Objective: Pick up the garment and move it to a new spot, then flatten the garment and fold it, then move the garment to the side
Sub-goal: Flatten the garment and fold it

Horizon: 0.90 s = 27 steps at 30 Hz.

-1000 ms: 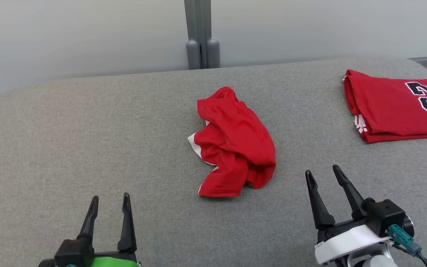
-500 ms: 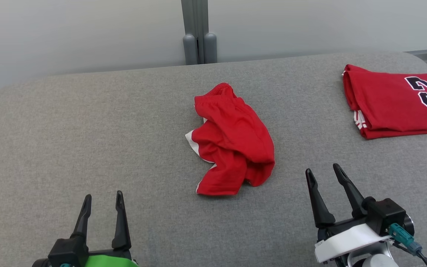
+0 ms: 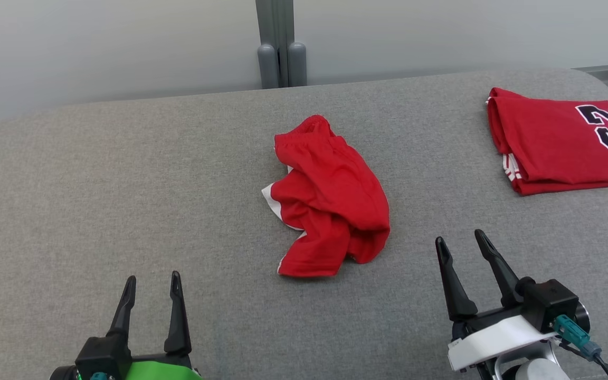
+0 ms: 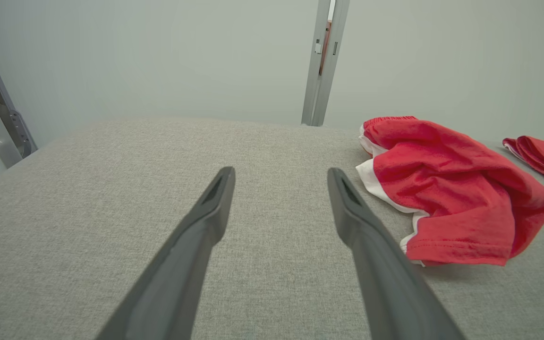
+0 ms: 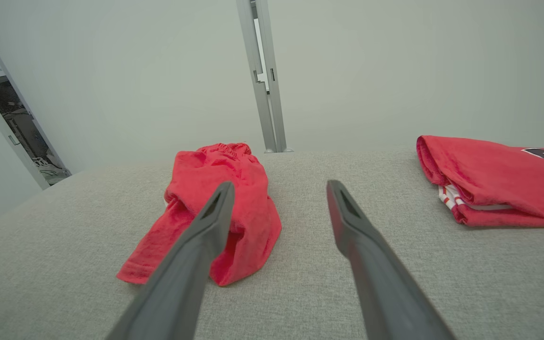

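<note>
The garment point(image 3: 328, 198) is a crumpled pair of red shorts with white trim, lying in a heap mid-table. It also appears in the left wrist view as the garment point(image 4: 446, 189) and in the right wrist view as the garment point(image 5: 225, 208). My left gripper point(image 3: 153, 282) stands open at the lower left, well short of the cloth and to its left, with nothing between its fingers point(image 4: 215, 203). My right gripper point(image 3: 459, 240) is open at the lower right, a short way to the right of the heap's near edge, its fingers point(image 5: 343, 212) bare.
A folded red jersey point(image 3: 562, 140) with a black "23" lies at the far right edge of the grey fabric table point(image 3: 98, 184). A grey post point(image 3: 277, 47) stands against the pale wall behind. The table's corners are rounded.
The whole head view has shifted slightly, so the camera has moved. The garment lies in the same heap. Both grippers stay open and nearly where they were.
</note>
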### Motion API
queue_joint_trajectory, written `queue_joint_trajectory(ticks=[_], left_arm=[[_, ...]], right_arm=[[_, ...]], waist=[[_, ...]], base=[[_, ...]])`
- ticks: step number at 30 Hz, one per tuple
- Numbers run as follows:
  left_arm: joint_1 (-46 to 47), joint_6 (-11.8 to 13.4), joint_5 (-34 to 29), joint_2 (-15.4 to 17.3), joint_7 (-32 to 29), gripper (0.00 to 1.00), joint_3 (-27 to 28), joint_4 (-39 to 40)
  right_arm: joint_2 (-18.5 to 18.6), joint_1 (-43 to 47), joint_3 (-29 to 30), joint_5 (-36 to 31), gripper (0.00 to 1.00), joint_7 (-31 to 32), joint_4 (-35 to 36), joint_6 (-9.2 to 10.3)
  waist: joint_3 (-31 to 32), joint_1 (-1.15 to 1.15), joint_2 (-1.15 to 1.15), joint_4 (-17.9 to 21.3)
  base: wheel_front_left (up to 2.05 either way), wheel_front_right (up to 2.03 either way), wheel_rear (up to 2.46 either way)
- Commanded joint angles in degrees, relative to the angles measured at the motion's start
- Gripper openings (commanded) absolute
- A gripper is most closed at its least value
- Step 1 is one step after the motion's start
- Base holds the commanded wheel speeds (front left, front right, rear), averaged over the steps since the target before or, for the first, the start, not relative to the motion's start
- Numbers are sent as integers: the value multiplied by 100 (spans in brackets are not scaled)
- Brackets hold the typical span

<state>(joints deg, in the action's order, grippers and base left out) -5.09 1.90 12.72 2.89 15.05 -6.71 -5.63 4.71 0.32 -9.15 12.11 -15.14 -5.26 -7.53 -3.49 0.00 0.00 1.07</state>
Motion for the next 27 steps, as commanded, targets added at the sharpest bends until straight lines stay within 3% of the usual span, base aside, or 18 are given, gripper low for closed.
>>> queue_joint_trajectory(ticks=[1,27], left_arm=[[96,17,-65,2,15,100,5,-8],[291,-68,-137,3,16,100,-35,-77]], right_arm=[[-3,-53,12,32,100,1,-8,9],[-10,-132,20,45,100,1,47,8]], waist=[[-1,0,0,2],[-206,0,0,58]], base=[[0,0,0],[0,0,0]])
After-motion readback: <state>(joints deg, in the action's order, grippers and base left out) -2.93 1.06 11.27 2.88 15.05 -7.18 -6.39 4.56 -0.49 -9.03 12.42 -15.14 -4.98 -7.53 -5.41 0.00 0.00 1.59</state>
